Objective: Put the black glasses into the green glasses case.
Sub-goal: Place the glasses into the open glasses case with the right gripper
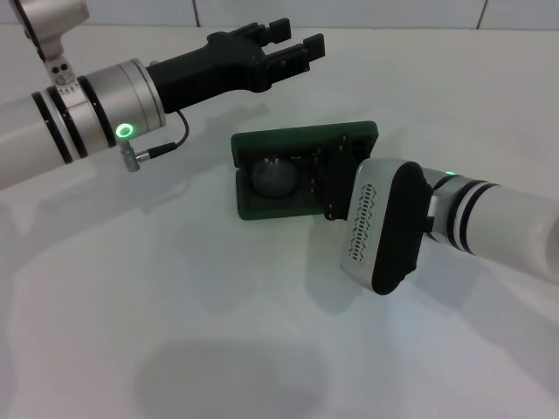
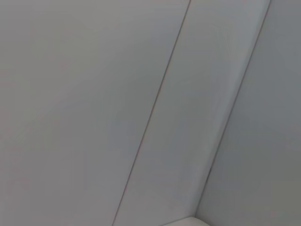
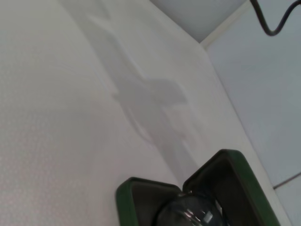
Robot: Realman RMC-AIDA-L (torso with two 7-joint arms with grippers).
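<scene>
The green glasses case (image 1: 297, 140) lies open in the middle of the white table, its lid raised toward the back. Inside it rest the black glasses (image 1: 273, 177), of which one rounded lens shows. My right gripper (image 1: 326, 179) reaches into the right half of the case and hides the rest of the glasses. The right wrist view shows the case's green rim (image 3: 124, 193) and a lens of the glasses (image 3: 188, 214) within it. Up at the back left my left gripper (image 1: 293, 42) hangs open and empty above the table, apart from the case.
The white table (image 1: 175, 332) spreads around the case. A grey panelled wall (image 2: 141, 94) fills the left wrist view and stands behind the table. A black cable (image 1: 170, 144) loops below my left wrist.
</scene>
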